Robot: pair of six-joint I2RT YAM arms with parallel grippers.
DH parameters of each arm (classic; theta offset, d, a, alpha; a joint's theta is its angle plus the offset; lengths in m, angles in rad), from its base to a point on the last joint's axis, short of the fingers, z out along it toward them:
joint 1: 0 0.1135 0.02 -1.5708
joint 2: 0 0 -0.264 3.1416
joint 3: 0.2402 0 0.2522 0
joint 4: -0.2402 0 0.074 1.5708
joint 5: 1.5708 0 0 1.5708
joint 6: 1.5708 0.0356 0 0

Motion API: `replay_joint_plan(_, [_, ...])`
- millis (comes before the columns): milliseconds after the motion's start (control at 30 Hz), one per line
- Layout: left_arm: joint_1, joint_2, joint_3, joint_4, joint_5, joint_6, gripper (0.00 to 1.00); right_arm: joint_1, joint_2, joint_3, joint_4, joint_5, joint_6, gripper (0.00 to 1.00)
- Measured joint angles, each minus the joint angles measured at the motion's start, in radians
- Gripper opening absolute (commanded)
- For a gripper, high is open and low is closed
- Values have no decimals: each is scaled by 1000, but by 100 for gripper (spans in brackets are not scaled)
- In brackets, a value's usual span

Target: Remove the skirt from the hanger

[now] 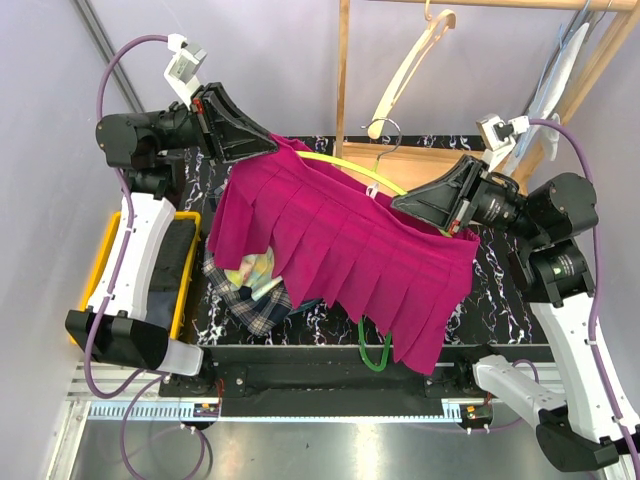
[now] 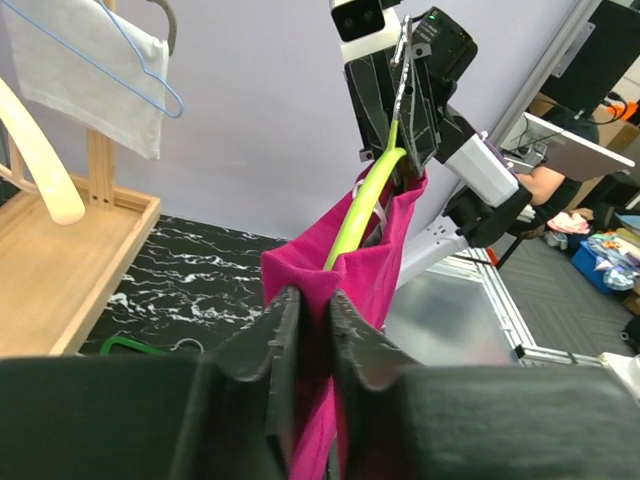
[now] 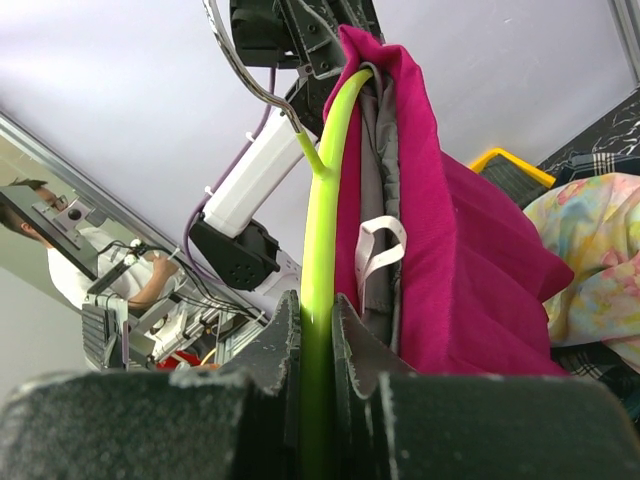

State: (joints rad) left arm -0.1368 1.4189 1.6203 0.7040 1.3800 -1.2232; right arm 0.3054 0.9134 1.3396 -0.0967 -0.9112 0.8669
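A magenta pleated skirt [image 1: 350,250] hangs stretched between both arms on a lime-green hanger [image 1: 345,163]. My left gripper [image 1: 265,145] is shut on the skirt's waist corner; in the left wrist view its jaws [image 2: 312,300] pinch the magenta cloth [image 2: 385,250] just below the lime hanger [image 2: 365,200]. My right gripper [image 1: 410,200] is shut on the hanger's other arm, and the right wrist view shows the lime bar [image 3: 325,200] between its fingertips [image 3: 315,305], beside the magenta fabric [image 3: 440,200]. A navy plaid skirt [image 1: 255,310] lies crumpled on the table. A dark green hanger [image 1: 375,352] lies apart from it, near the front edge.
A floral yellow-pink garment [image 1: 255,270] lies on the plaid pile. A yellow bin [image 1: 100,260] stands at the table's left. A wooden rack [image 1: 345,90] at the back carries a cream hanger [image 1: 410,70] and white cloth on a wire hanger [image 2: 100,60].
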Motion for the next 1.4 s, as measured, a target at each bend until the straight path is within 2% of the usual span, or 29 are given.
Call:
replay_joint_plan(200, [-9,-10,0,-63,1,68,5,1,11,-7,16,-11,14,0])
replay_joint_plan(267, [-10,-12,0,-78,1,82,0,1,13,-10,22,-14,18,0])
replay_joint_plan(533, [-27,-12,0,-108,1,104,0,34,21,-26,25,2,16,0])
replay_joint_plan(833, [-117,-24,40,-251,6,191,0,176,85,-26,-17,90,-69,0])
replay_joint_plan(1067, [-146,-30,76,-341,17,262,0,277,133,-11,-22,152,-124,0])
replay_joint_plan(1267, [-189,-65,38,-470,4,371,0,348,248,101,-23,169,-149,0])
replay_joint_plan(1400, [-163,-72,61,-503,10,404,0,396,331,162,-7,172,-160,0])
